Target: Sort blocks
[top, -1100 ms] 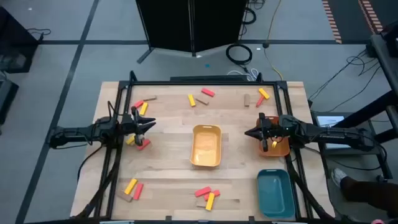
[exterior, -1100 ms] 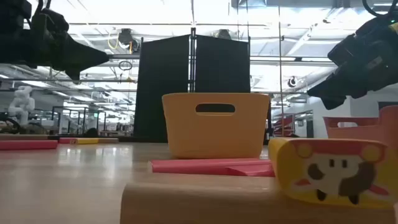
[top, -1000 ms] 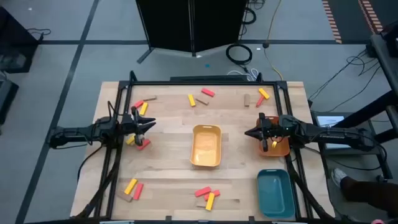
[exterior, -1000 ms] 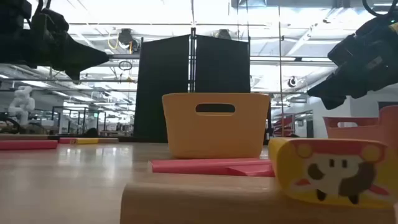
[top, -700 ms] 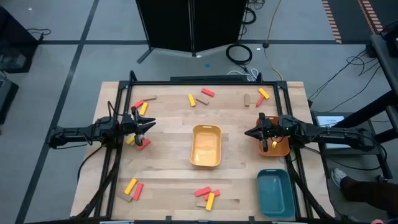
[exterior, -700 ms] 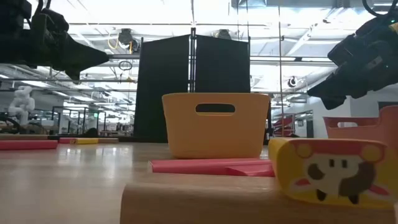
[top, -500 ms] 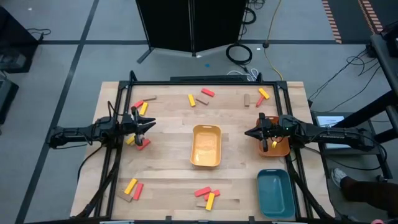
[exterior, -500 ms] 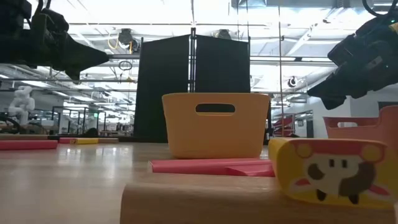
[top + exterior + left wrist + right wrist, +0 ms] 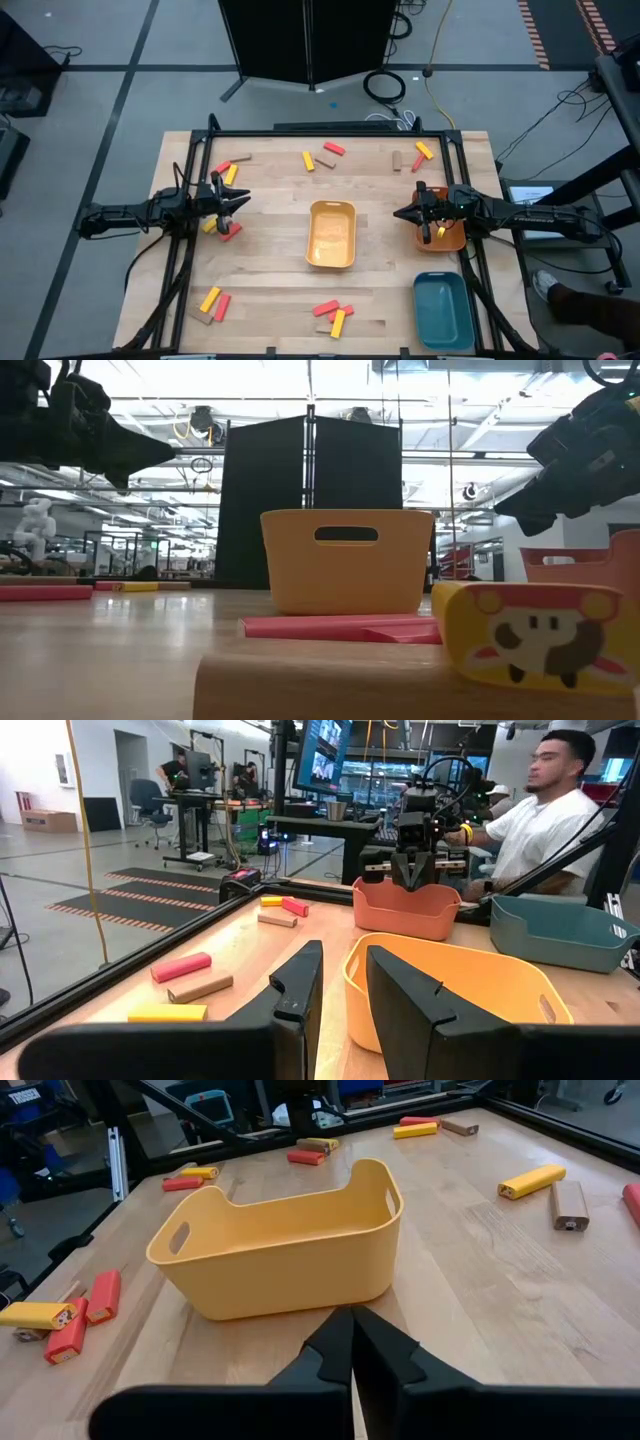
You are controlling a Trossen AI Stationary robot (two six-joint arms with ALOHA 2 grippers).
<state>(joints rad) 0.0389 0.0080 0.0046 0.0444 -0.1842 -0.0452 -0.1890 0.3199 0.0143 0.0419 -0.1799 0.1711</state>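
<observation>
Left gripper (image 9: 335, 982) jaws standing slightly apart, empty; right gripper (image 9: 351, 1342) jaws closing fully, empty. Small flat rigid wooden blocks (image 9: 332, 316): likely light, stiff; pinching across narrow sides.

- blocks (image 9: 329, 150) are showing in yellow, red and plain tan wood
- one yellow block (image 9: 535, 634) is wearing a cartoon print, brown and white
- trays are showing yellow (image 9: 332, 234), orange (image 9: 446, 239) and teal (image 9: 441, 310)
- table (image 9: 270, 260) is showing pale wood
</observation>
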